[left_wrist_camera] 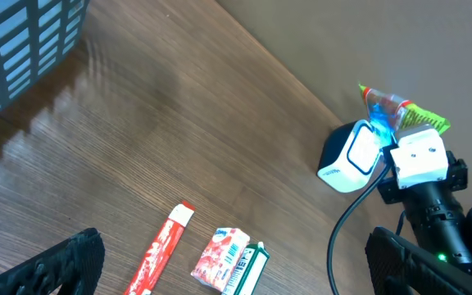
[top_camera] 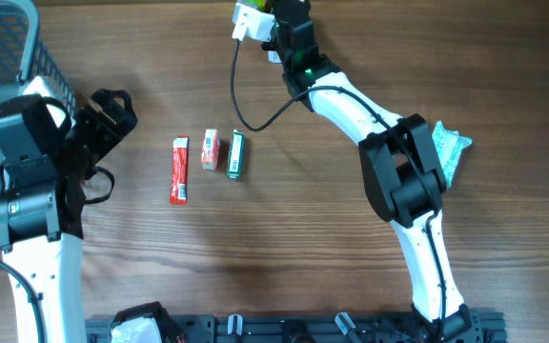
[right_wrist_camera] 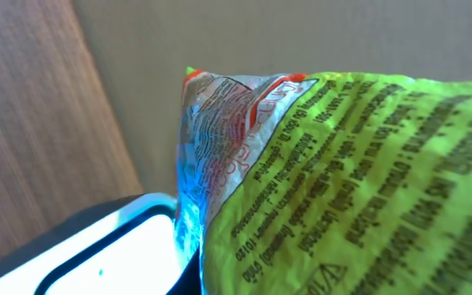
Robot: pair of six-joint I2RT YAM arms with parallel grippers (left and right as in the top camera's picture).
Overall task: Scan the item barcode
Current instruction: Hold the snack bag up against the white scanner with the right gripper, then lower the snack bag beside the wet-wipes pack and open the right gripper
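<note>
Nearby, three cartons [top_camera: 210,150]; right hand [left_wrist_camera: 400,135] tight on packet [left_wrist_camera: 396,111] at scanner [left_wrist_camera: 347,156]; left hand [top_camera: 101,141] wide

A red tube [top_camera: 179,171], red carton [top_camera: 210,150] and green box [top_camera: 235,155] lie side by side.

Cropped green packet [right_wrist_camera: 342,164], blurred print

light: even, soft shadows | right wrist: packet [right_wrist_camera: 342,164] print blurred close-up | blue glow, perhaps scanner [right_wrist_camera: 97,246]
</note>
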